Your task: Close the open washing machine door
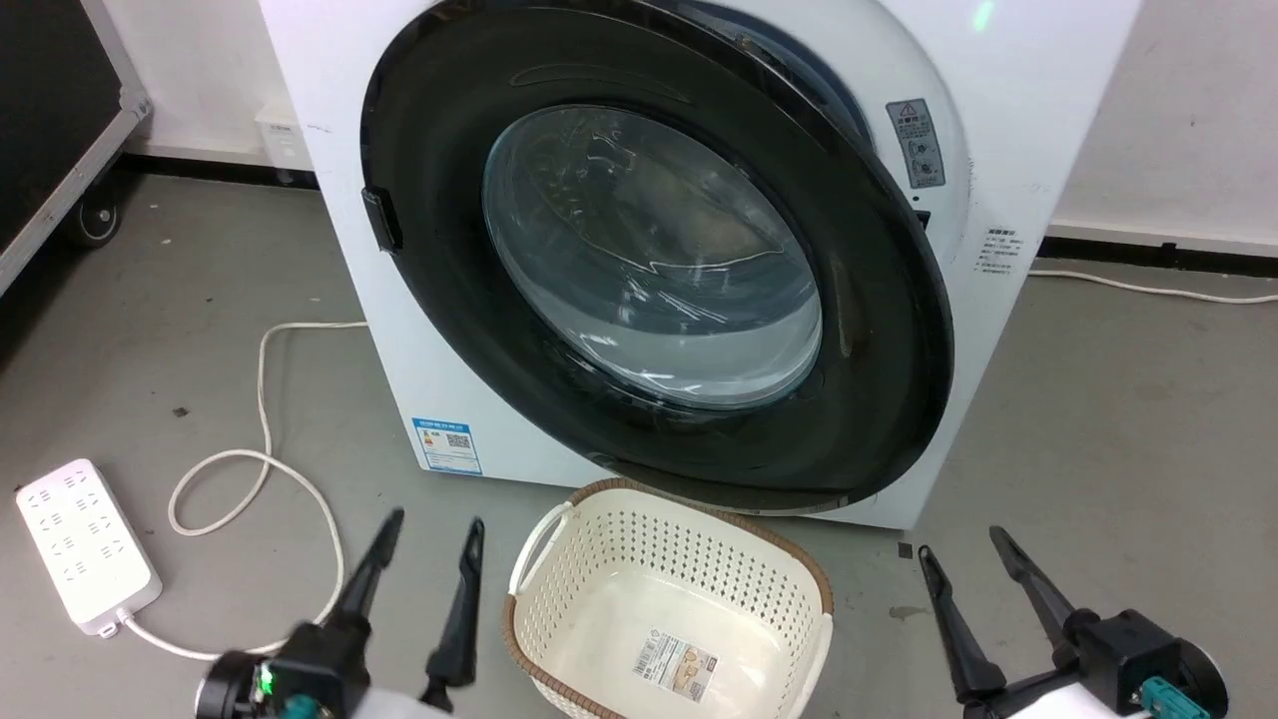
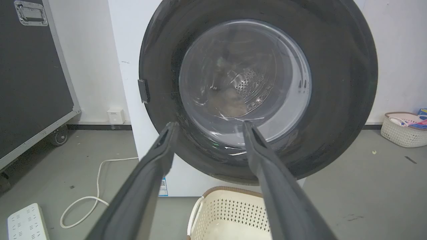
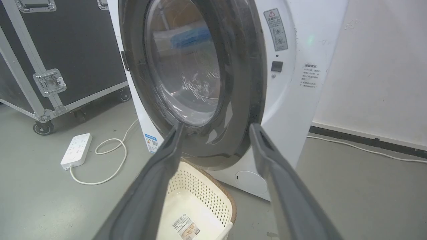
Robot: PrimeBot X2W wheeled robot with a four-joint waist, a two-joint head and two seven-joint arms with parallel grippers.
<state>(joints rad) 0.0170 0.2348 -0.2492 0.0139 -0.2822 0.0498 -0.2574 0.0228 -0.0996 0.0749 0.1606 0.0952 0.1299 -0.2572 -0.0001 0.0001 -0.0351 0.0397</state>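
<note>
In the head view, the white washing machine point(image 1: 399, 330) stands on the grey floor point(image 1: 1118, 419) at 12 o'clock. The washing machine door point(image 1: 639, 260), with its black rim and bulging glass window, hangs across the machine's round front. It is not fully shut: from 12 to 3 o'clock its rim stands off the white panel, and a sliver of the opening shows behind it. A small black fitting sits on the rim at 9 o'clock.

The left gripper point(image 1: 434, 521) is at 7 o'clock with its fingers spread wide and holding nothing. The right gripper point(image 1: 960, 541) is at 5 o'clock, its fingers also wide and empty. Both are apart from the door.

Between them at 6 o'clock, just in front of the machine, sits a cream perforated laundry basket point(image 1: 679, 554) with a brown rim. A white power strip point(image 1: 85, 544) lies at 8 o'clock, and its cable point(image 1: 265, 399) loops toward the machine. A black flight case on casters point(image 1: 50, 120) stands at 10 o'clock.
</note>
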